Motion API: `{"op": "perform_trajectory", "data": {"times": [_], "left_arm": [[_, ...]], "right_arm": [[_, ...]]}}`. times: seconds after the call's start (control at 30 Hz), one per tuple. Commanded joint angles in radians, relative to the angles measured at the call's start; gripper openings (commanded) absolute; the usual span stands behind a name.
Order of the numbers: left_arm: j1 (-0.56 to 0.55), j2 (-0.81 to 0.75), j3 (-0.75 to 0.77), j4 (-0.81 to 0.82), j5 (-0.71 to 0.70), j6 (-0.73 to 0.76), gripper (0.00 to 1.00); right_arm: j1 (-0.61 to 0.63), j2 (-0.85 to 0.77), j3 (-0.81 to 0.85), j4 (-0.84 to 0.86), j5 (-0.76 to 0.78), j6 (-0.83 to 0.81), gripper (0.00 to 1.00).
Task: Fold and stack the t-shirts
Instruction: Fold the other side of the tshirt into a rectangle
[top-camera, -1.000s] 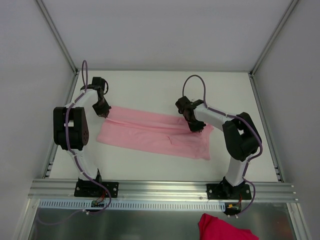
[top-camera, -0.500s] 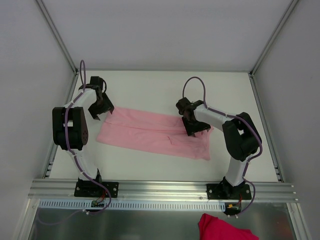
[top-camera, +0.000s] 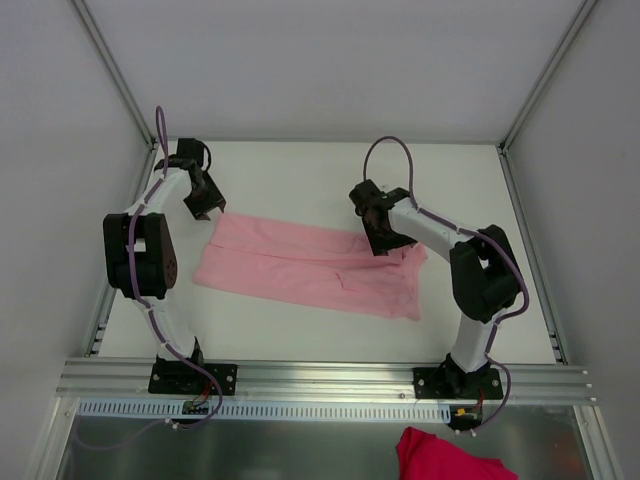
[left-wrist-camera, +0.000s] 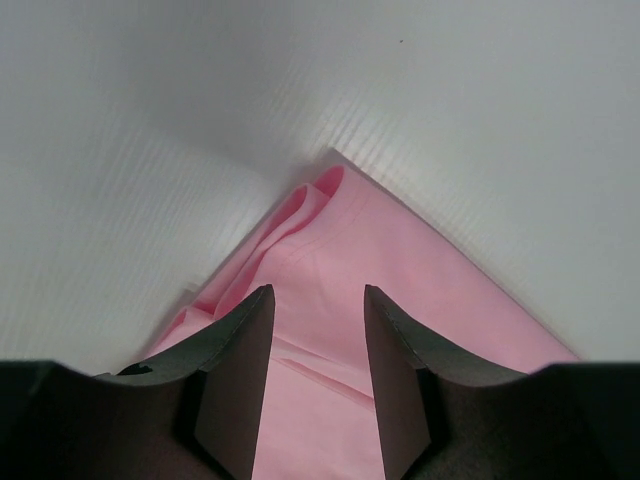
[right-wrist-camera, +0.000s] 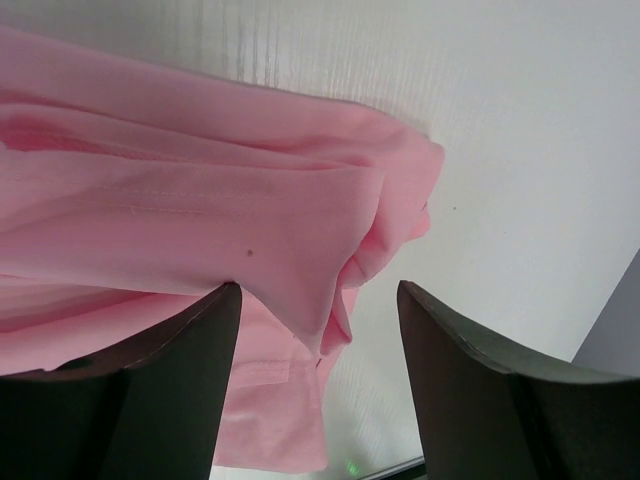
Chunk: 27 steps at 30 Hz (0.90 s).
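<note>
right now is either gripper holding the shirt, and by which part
Nothing is held: the left gripper and right gripper both stand open, off the pink t-shirt.

White table (top-camera: 330, 170) with a creased pale-pink t-shirt (top-camera: 310, 265) flat across it

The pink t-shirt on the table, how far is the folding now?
Done: the t-shirt lies folded lengthwise into a long band. In hand: nothing; the left gripper and right gripper stand open near its ends. Left: folding it shorter, then stacking; a darker pink cloth lies off the table.
</note>
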Motion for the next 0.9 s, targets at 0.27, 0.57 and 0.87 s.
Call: {"op": "perform_trajectory", "data": {"times": [0.27,0.57,0.87], "left_arm": [[-0.009,0.031,0.068,0.005,0.057,-0.018,0.4],[-0.008,-0.015,0.03,-0.004,0.034,0.013,0.33],[-0.009,-0.008,0.028,-0.006,0.057,0.007,0.33]], "right_arm": [[-0.038,-0.091,0.163,-0.07,-0.007,-0.038,0.69],[-0.017,-0.182,-0.136,0.097,-0.155,-0.021,0.58],[-0.008,-0.192,-0.208,0.117,-0.187,-0.014,0.46]]}}
